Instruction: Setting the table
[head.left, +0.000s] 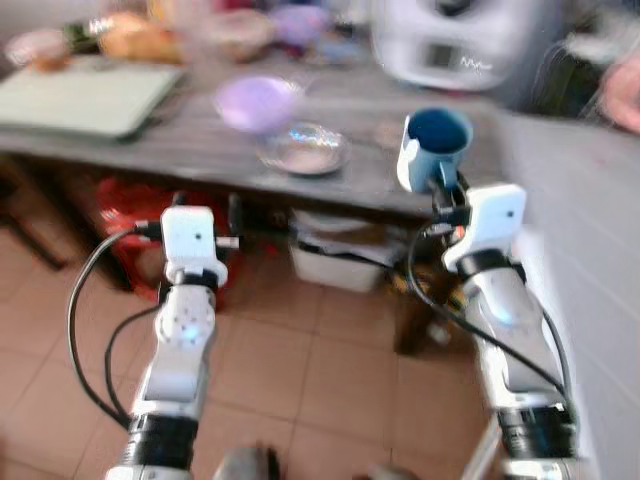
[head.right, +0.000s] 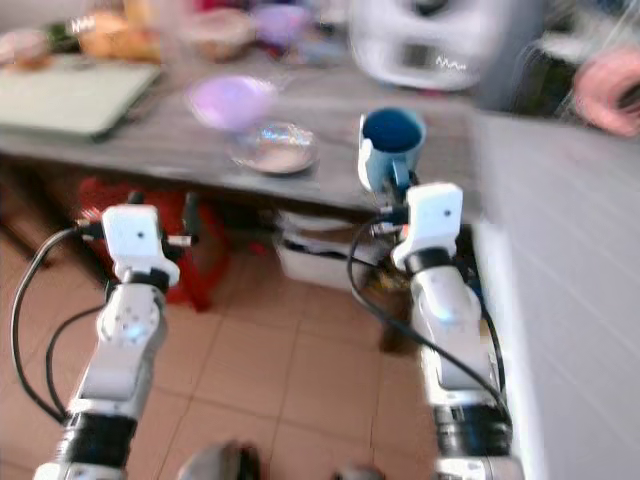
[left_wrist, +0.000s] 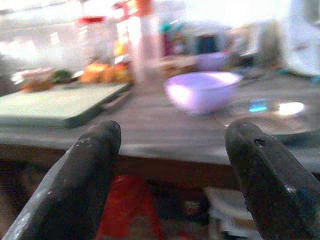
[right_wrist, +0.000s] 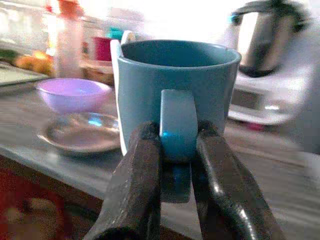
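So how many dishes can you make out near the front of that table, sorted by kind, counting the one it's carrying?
Mugs: 1, the blue mug, held by its handle in the right pincer
Bowls: 1, the purple bowl
Glass plates: 1, the glass plate beside the bowl
Total: 3
Things at the back of the table are too blurred to count.

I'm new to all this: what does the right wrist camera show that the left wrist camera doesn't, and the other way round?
Right wrist view: the right end effector is shut on the handle of a blue mug held upright, with a white kitchen machine behind.

Left wrist view: the left end effector is open and holds nothing; a pale green board lies on the table.

Both: the purple bowl and the shiny plate beside it on the wooden table.
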